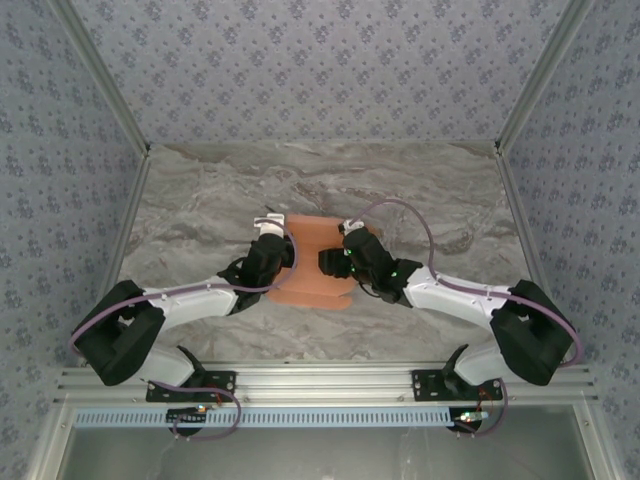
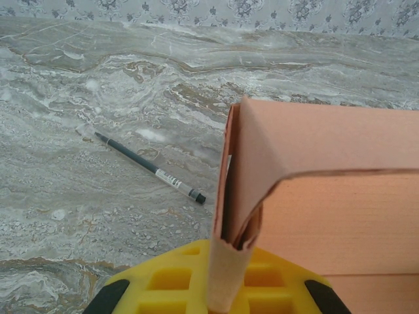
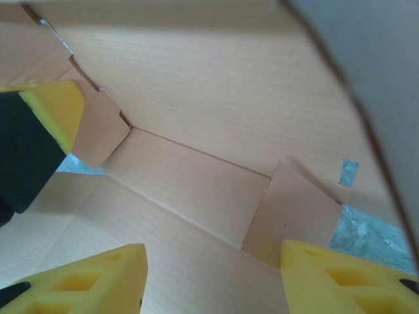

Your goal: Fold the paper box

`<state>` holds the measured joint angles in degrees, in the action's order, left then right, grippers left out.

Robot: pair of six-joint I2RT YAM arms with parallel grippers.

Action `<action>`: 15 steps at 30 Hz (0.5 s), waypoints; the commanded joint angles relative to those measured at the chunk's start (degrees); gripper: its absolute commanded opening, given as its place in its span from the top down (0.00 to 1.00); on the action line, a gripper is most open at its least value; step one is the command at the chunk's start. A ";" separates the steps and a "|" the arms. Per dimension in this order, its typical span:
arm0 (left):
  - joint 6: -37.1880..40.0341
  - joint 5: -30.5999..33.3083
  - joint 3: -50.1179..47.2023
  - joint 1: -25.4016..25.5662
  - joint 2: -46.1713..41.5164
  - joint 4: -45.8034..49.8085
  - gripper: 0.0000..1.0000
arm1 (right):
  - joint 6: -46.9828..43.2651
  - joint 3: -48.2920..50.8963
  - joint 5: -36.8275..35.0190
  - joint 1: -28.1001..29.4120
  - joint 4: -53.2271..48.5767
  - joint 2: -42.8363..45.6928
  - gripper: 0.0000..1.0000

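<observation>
Left wrist view: a slim dark pen [image 2: 143, 163] is lying beside the salmon-orange cardboard paper box [image 2: 327, 163]; left gripper [image 2: 222, 278] is pinching its upright flap, right gripper [image 3: 209, 252] is hovering spread wide.

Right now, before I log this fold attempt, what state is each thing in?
paper box, partly folded, several walls bent upright, the top open.
left gripper, shut on the paper box's raised wall.
right gripper, open, fingers spread over the paper box's inside.
pen, lying flat on the table, apart from the paper box.
</observation>
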<state>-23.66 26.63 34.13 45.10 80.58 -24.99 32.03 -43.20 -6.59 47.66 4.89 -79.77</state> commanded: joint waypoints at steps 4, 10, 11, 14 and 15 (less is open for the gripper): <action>-1.24 -0.50 0.19 -0.26 0.00 -1.40 1.00 | -5.40 0.18 0.05 -0.10 -7.42 7.10 0.40; -2.34 -1.81 -0.08 -1.32 0.32 -1.73 1.00 | -9.29 -1.33 0.68 -1.45 -16.66 13.16 0.39; -2.49 -1.96 -0.05 -1.47 0.24 -1.86 1.00 | -9.97 -1.71 0.69 -1.75 -18.26 14.21 0.39; -2.77 -2.41 -0.33 -1.85 0.00 -1.73 1.00 | -12.08 -3.23 0.86 -3.05 -22.80 17.03 0.39; -2.86 -2.53 -0.37 -1.95 -0.18 -1.71 1.00 | -12.69 -3.74 0.88 -3.46 -24.00 17.89 0.39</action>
<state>-25.23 24.91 34.13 43.55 80.77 -25.47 22.83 -44.14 -6.15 45.12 -12.19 -64.55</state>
